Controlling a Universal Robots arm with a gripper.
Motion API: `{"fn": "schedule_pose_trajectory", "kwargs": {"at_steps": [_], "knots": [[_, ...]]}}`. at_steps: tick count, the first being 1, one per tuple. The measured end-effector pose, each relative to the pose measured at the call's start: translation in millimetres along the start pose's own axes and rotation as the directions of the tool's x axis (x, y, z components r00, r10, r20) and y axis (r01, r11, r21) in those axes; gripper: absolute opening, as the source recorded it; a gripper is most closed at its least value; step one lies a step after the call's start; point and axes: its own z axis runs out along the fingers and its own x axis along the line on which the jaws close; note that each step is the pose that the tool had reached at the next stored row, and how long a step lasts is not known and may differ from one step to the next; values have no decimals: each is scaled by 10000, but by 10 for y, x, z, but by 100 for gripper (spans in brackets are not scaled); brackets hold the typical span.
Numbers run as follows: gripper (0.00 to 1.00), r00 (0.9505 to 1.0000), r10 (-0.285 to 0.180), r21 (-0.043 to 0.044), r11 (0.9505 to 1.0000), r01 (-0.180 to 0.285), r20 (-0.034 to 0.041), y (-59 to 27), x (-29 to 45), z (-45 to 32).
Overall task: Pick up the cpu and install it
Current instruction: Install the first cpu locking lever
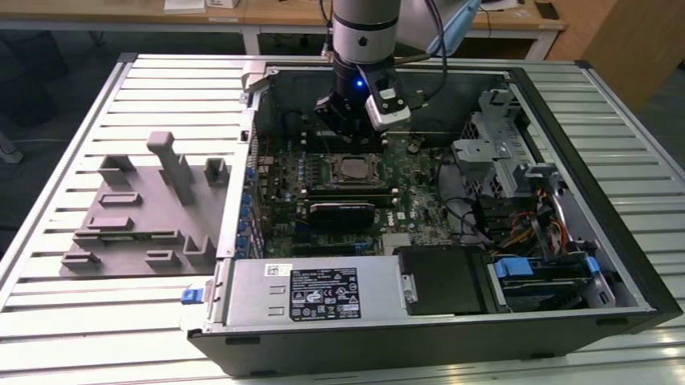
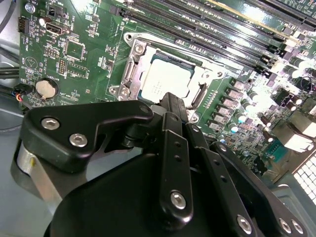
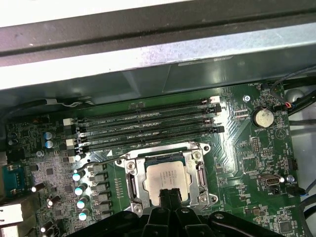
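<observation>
Nearest my lens, the gripper (image 3: 170, 193) hangs just above the socket (image 3: 129, 183), fingers pinched together on nothing. I find the cpu (image 3: 165, 177) lying flat inside the socket, so I judge it delivered.

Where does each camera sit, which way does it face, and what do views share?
Exterior view: off the arm, looking down into the open computer case; arm and gripper show.
First wrist view: on the wrist, looking past the shut gripper at the cpu.
Second wrist view: on the wrist, looking over the gripper's linkage at the cpu.
Shared: the cpu in its socket.
</observation>
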Motion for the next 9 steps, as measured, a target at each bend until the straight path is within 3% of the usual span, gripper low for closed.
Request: {"fn": "schedule_pose_trajectory", "kwargs": {"at_steps": [9], "knots": [[11, 10000, 3, 0, 10000, -3, 0, -1, 6, 0]]}}
